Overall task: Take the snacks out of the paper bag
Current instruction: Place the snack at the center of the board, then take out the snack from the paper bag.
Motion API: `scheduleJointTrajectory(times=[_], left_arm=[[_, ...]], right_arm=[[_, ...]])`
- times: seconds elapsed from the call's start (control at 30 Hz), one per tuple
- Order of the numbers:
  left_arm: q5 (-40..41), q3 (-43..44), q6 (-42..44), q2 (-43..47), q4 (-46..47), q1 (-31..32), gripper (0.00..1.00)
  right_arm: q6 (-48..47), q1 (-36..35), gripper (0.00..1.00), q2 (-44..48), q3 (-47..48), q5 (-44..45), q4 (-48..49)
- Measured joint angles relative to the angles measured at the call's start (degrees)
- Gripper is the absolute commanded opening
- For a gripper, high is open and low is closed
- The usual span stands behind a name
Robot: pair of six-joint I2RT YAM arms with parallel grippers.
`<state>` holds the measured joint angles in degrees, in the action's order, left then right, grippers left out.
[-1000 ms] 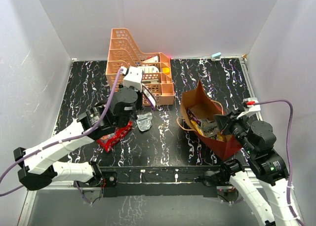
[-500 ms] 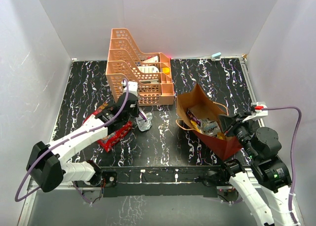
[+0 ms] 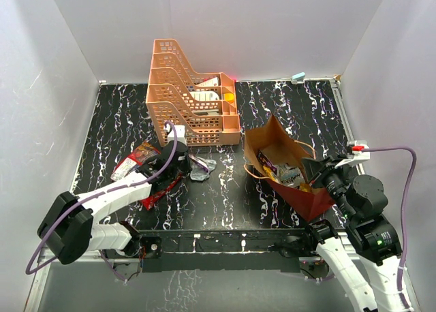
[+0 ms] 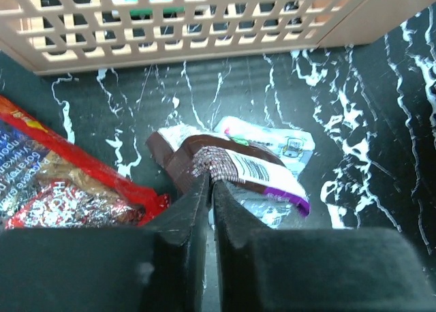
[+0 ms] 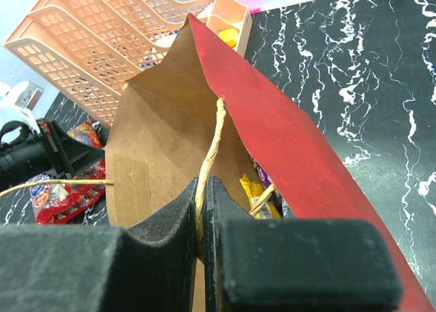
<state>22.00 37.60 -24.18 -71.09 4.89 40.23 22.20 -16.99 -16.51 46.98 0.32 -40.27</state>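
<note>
The left gripper (image 4: 208,182) is closed on the brown packet (image 4: 228,163), which lies just near of the orange tray rack (image 4: 204,22) and right of the red snack bag (image 4: 65,189). The right gripper (image 5: 203,189) is clamped on the cord handle (image 5: 212,138) of the paper bag (image 5: 293,148) at right.

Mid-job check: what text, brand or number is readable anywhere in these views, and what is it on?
No text reads cleanly in any view.
On the red bag: white lettering, blurred and turned, not readable.
On the brown packet: fine print on a white panel, too small.
On the silver wrapper: a small graphic, no legible words.
In the orange tray: labels behind the lattice, too blurred.
On the paper bag: no print shows.
</note>
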Motion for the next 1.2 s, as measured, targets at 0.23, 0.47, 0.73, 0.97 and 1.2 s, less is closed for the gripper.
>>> scheduleJointTrajectory(times=[0.23, 0.47, 0.73, 0.97, 1.2], left_arm=[[0.3, -0.7, -5.2, 0.6, -5.9, 0.0, 0.56], [-3.0, 2.4, -5.5, 7.6, -11.4, 0.0, 0.66], [-6.3, 8.0, -3.5, 13.6, -13.4, 0.0, 0.67], [-8.2, 8.6, -3.2, 14.3, -16.2, 0.0, 0.68], [-9.6, 8.6, -3.3, 16.2, -17.5, 0.0, 0.68]], right_arm=[[0.0, 0.3, 0.08, 0.0, 0.0, 0.0, 0.0], [0.0, 0.3, 0.07, -0.4, 0.2, 0.3, -0.2], [-4.3, 0.3, 0.07, -17.3, 13.4, 10.9, -1.9], [-18.4, 0.3, 0.07, -28.5, 21.8, 25.2, 2.5], [-37.1, -0.1, 0.07, -30.8, 22.3, 32.3, 10.3]])
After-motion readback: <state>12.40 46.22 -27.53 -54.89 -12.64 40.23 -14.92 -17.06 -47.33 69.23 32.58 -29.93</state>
